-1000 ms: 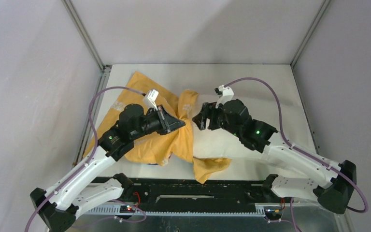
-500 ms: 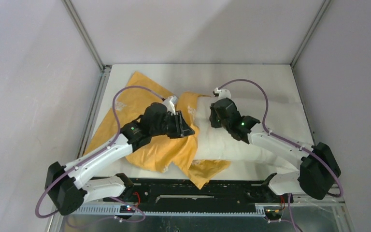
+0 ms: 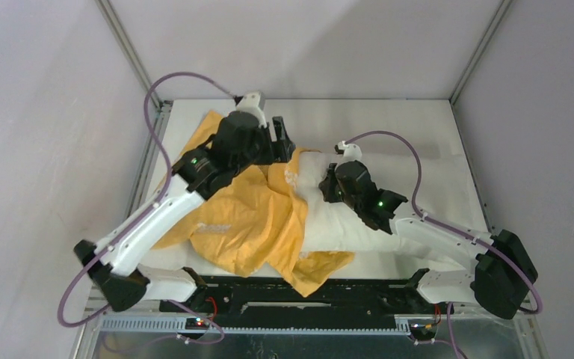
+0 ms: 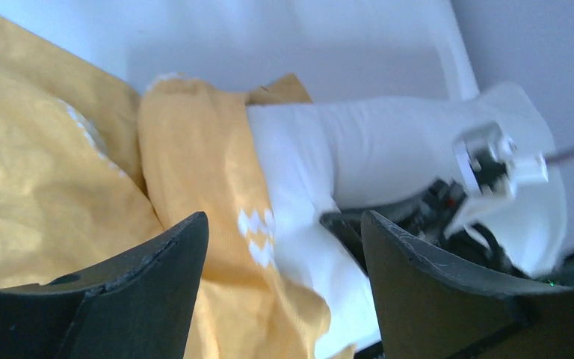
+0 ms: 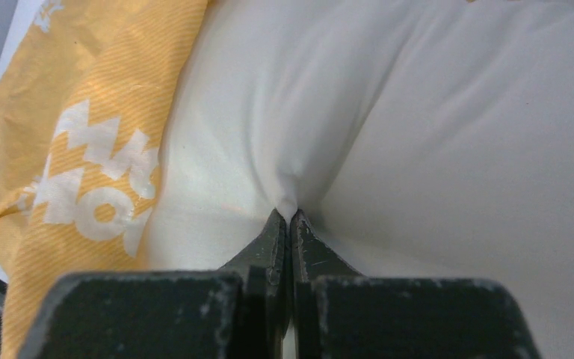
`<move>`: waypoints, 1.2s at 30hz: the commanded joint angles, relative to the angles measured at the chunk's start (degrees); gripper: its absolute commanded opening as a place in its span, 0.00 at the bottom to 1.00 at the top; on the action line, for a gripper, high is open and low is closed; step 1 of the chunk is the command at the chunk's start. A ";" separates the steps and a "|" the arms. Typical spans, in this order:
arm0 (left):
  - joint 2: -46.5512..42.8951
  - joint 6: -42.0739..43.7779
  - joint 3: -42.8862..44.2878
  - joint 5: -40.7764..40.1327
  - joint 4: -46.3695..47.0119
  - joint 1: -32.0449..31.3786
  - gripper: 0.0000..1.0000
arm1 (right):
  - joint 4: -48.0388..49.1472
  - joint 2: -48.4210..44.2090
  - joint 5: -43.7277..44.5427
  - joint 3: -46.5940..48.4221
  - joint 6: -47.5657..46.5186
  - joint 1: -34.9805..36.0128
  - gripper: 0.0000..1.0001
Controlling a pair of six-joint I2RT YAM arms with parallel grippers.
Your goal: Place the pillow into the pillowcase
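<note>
Pillow: lying across desk; left end apparently inside pillowcase mouth, most of it outside.
Right end effector: pressed together, pinching a fold of the Pillow.
Left end effector: spread, holding nothing, above the case edge.
Remaining: draw case over the rest.

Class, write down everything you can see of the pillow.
The pillow is plump, plain white soft fabric, creased where it is pinched. It lies flat on the right half of the table, its left end covered by the orange-yellow pillowcase, the rest bare. The right gripper is shut on a fold of its cover near the pillowcase's edge.
</note>
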 commanded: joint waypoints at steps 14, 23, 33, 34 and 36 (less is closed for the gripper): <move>31.01 7.58 21.06 -9.61 -7.61 1.50 0.53 | -5.61 -5.42 -5.48 1.31 1.58 -1.42 0.00; 32.50 8.48 31.82 -5.98 -8.90 -0.07 0.00 | -4.16 -5.08 -19.23 4.90 4.80 -4.66 0.00; 31.89 1.42 37.06 14.39 -0.87 0.35 0.00 | 7.19 2.78 -31.01 4.39 9.95 -10.61 0.00; 33.05 1.36 36.89 15.14 -1.38 0.62 0.00 | 7.49 3.37 -31.00 4.33 9.91 -11.20 0.00; 34.80 0.72 35.07 16.20 -1.03 1.55 0.00 | 7.01 3.22 -29.45 4.37 9.06 -12.19 0.00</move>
